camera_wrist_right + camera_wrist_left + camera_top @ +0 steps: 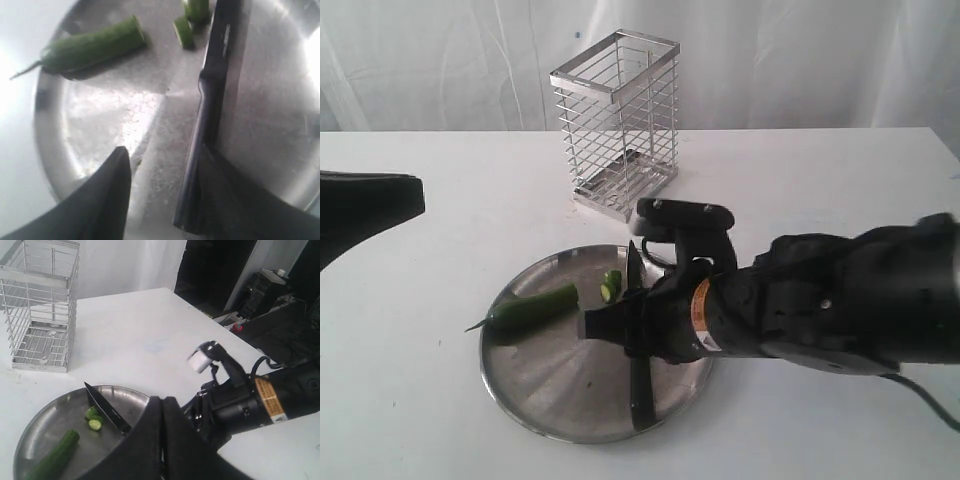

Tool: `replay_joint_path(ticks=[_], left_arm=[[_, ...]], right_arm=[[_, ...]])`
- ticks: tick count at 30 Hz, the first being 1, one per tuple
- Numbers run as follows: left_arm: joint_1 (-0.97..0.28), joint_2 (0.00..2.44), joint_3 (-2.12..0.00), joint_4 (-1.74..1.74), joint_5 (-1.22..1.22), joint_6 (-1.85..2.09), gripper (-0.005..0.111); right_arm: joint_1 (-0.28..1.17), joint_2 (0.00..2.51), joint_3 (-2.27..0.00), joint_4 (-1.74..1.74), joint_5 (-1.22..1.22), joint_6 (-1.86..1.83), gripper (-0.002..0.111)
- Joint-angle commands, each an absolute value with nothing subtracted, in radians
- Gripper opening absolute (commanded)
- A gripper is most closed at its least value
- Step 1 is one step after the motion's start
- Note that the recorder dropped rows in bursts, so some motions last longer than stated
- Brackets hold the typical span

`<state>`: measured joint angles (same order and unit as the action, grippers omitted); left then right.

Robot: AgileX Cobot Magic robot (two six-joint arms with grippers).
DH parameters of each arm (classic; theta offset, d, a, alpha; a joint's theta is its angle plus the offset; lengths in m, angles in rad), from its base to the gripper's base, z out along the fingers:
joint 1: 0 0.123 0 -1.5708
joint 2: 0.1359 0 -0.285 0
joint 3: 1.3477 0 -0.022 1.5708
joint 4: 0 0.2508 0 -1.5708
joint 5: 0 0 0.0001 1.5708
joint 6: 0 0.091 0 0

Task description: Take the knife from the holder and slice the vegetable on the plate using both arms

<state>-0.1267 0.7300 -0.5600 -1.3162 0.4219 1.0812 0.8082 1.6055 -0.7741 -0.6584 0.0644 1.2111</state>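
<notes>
Steel wire of the holder (617,122) stands empty at the back of the counter (800,190), so the knife (638,330) is already out, and cutting is over. The vegetable (532,307) lies on the left part of the plate (535,400), its stem tip pointing over the rim, its cut end facing the blade. Two small slices (611,285) sit just beside the blade near its tip. Most of the chilli is still whole, but I judge the slicing done, with no more cuts to come.

In the right wrist view, the right hand (165,185) has its fingers spread, both clear of the handle, so it seems not to be clamping the knife. The knife appears to rest on the plate.

Only the tip of the left arm's dark hand (162,440) shows in its wrist view; it is closed. It holds nothing visible and is well apart from the chilli.

The bulky right arm (840,300) crowds the plate's right side; the holder stands clear of the work.
</notes>
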Motion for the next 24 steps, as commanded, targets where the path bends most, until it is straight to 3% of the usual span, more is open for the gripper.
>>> replay_joint_path(ticks=[1,6,15,21,24], left_arm=[[-0.123,0.647,-0.526,-1.320,0.445,1.033,0.000],[-0.123,0.554,-0.500,-1.295,0.461,0.981,0.000],[-0.123,0.500,-0.495,-1.224,0.478,0.993,0.000],[-0.123,0.500,-0.495,-1.224,0.478,0.993,0.000],[-0.123,0.500,-0.495,-1.224,0.478,0.993,0.000]], right_arm=[[0.802,1.420,-0.709,-0.682,0.058,1.205,0.033],[0.843,1.143,-0.586,-0.692,0.024,1.177,0.000],[0.865,0.581,-0.475,-0.692,-0.065,1.127,0.000],[0.865,0.367,-0.475,-0.685,-0.059,1.097,0.000],[0.865,0.296,-0.471,-0.685,0.059,0.985,0.000]])
